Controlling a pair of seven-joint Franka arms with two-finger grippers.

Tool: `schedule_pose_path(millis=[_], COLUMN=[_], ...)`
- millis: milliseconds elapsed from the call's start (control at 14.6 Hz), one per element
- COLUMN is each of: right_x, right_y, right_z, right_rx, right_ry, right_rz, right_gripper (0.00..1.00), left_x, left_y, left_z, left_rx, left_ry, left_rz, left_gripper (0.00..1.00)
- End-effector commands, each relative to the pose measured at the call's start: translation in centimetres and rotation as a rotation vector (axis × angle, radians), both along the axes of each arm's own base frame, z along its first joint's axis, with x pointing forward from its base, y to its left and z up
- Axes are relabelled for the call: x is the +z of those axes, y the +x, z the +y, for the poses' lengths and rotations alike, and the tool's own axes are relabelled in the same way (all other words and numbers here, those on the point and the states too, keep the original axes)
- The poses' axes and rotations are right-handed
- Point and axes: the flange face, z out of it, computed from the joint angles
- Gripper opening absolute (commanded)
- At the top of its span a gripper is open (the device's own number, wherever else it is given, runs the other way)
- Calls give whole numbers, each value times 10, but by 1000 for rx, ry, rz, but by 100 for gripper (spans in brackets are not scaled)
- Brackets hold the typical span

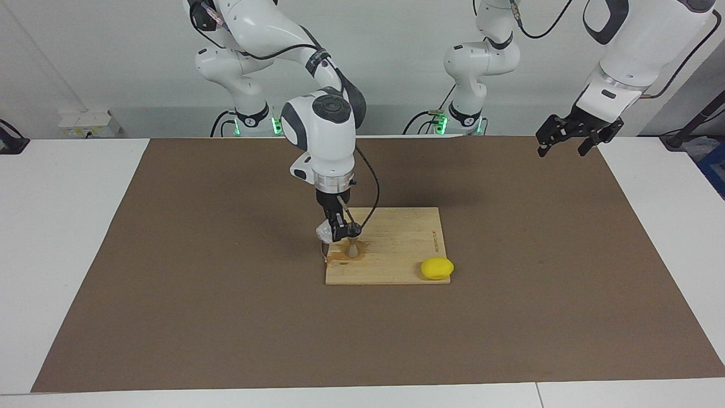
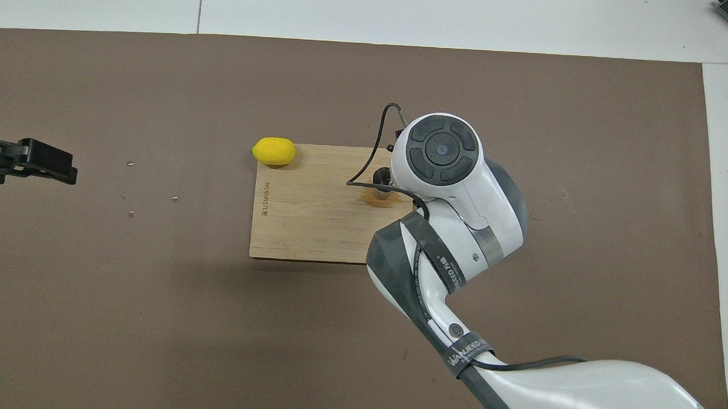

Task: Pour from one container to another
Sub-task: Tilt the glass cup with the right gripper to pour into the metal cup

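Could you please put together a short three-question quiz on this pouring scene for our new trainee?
1. True or false: the left gripper holds the glass tumbler.
2. What does the metal jigger stand on?
A. the brown mat
B. the wooden board
C. the white table
3. Fill in: the yellow lemon lies at the board's corner toward the ____ arm's end of the table.

Key
1. False. The right gripper holds the tumbler, tipped beside the jigger's top; the left arm waits, raised over the mat's edge.
2. B. A wet stain shows on the board around the jigger's foot.
3. left
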Motion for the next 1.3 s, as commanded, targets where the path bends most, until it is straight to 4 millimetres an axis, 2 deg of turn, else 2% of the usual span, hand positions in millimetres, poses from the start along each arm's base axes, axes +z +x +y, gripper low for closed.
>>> schedule_pose_path(millis=[0, 343, 548, 1234], right_x=[7, 8, 16, 17], right_y=[2, 2, 4, 3], right_z=[5, 6, 11, 14], right_rx=[-13, -6, -2, 10], right_ry=[-20, -30, -21, -31], right_rz=[-18, -26, -40, -48], right_gripper=[7, 7, 7, 7], left_x=[1, 1, 1, 1], left_y=[-8, -8, -8, -8], left_z=[1, 2, 2, 2], left_rx=[-2, -2, 0, 0], left_ry=[12, 13, 13, 13], left_rz=[-4, -1, -1, 0], left_gripper=[100, 100, 100, 100])
